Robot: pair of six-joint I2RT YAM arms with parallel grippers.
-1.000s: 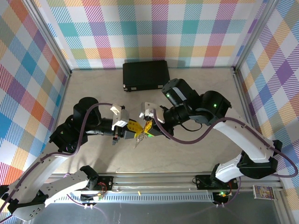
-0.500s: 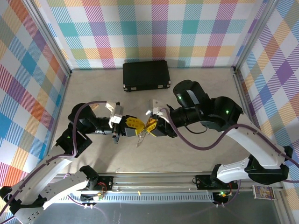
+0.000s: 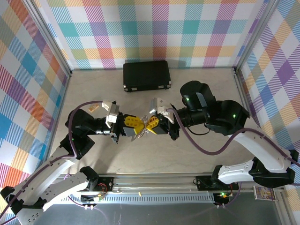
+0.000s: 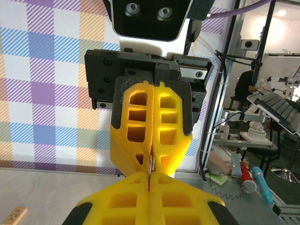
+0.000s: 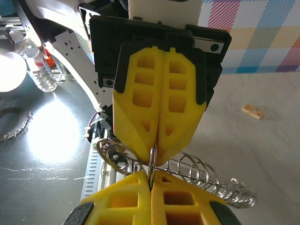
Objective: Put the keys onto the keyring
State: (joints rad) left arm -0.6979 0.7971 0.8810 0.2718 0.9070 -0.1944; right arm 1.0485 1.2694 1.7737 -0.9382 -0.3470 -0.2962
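Above the middle of the pale beige worktop (image 3: 93, 89), the two arms meet tip to tip with their yellow fingers. The left pincer (image 3: 138, 125) and the right pincer (image 3: 152, 125) are both clenched, and each one pinches the thin silver wire keyring (image 5: 197, 171). The loop hangs under the tips and carries a row of small silver coiled pieces (image 5: 234, 194). A black rectangular case (image 3: 146, 75) lies well apart, near the far wall.

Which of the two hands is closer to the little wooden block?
The left hand: the wooden block lies beside its arm, while the right hand meets it from the other side.
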